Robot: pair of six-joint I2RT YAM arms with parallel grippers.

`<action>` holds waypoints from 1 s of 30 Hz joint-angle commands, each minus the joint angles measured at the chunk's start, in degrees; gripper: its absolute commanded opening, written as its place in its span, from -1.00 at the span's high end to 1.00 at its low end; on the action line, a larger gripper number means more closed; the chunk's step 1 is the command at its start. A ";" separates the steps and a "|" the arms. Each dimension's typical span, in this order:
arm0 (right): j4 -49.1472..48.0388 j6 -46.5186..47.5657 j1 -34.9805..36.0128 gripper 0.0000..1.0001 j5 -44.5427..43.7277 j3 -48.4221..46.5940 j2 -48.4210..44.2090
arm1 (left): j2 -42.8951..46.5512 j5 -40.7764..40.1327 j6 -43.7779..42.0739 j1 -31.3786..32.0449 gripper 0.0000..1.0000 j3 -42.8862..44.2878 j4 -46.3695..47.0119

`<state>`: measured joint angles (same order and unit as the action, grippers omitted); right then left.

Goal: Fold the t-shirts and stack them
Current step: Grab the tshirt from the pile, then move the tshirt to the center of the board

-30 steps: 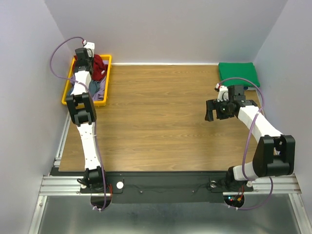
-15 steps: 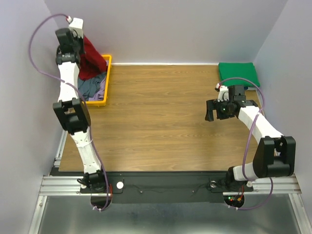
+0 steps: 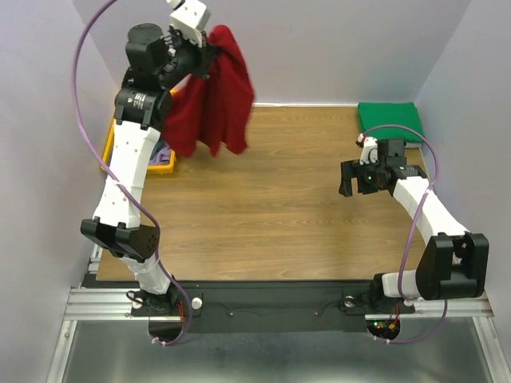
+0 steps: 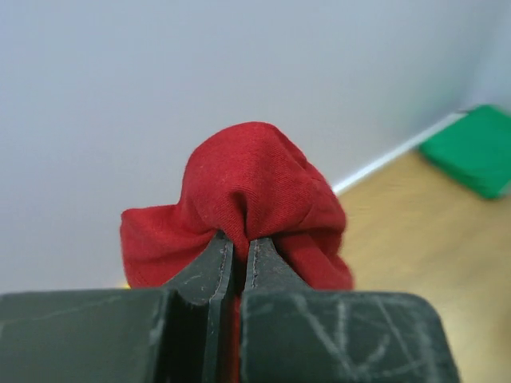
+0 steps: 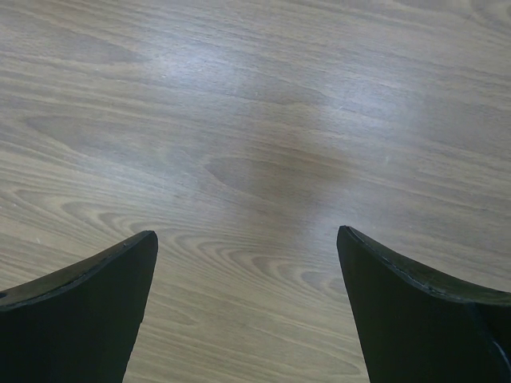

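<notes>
High above the table's back left, my left gripper (image 3: 209, 49) is shut on the dark red t-shirt (image 3: 211, 104), which hangs loose and bunched below it. In the left wrist view the red t-shirt (image 4: 247, 191) bulges out from between the closed fingers (image 4: 267, 267). A folded bright green t-shirt (image 3: 390, 120) lies at the back right corner; it also shows blurred in the left wrist view (image 4: 473, 150). More cloth (image 3: 161, 152), purple and grey-blue, lies in the yellow tray, mostly hidden. My right gripper (image 3: 357, 177) hovers open over bare wood at the right (image 5: 247, 239).
The yellow plastic tray (image 3: 160, 167) stands at the back left edge, partly hidden by the left arm and the hanging shirt. Walls close in the back and both sides. The left arm's purple cable (image 3: 84, 44) loops high at the left.
My left gripper closed on the dark red t-shirt in the tray, then lifted it high and to the right, so it now hangs over the table. The right arm barely moved.
</notes>
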<state>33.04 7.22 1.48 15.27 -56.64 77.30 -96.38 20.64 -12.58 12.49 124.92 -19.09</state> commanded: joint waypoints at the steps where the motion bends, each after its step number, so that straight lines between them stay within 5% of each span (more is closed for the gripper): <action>1: -0.17 -0.37 -0.42 -1.00 -2.25 -2.77 -2.50 | 1.72 3.00 9.22 3.23 1.00 4.88 0.81; 8: -0.43 -0.37 -0.60 -1.00 -4.10 -2.42 -3.91 | 6.37 9.15 20.57 3.94 1.00 1.48 11.61; 12: -0.43 0.16 -0.68 -1.00 -3.76 -2.07 -4.52 | 14.36 11.69 16.37 -0.07 1.00 -20.46 13.21; 15: -0.43 1.21 -0.68 -1.00 -2.35 -1.37 -5.31 | 17.71 20.37 16.45 -7.54 0.73 -39.89 14.87; 20: 0.36 4.28 -0.68 -1.00 4.05 -1.28 -4.09 | 14.04 21.55 4.43 -22.39 -0.21 -58.29 9.53; 25: 1.77 6.31 -0.68 -0.86 7.58 -1.80 0.83 | 10.33 21.10 -8.56 -26.82 -0.31 -57.77 2.66; 30: 1.42 5.43 -0.68 -0.54 12.50 -4.26 6.89 | 16.83 19.79 -20.62 -18.06 -0.34 -61.02 -0.41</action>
<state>34.35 12.10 1.10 22.37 -56.88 81.54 -89.10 37.89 -19.38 -12.95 64.25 -18.02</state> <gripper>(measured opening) 0.808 0.668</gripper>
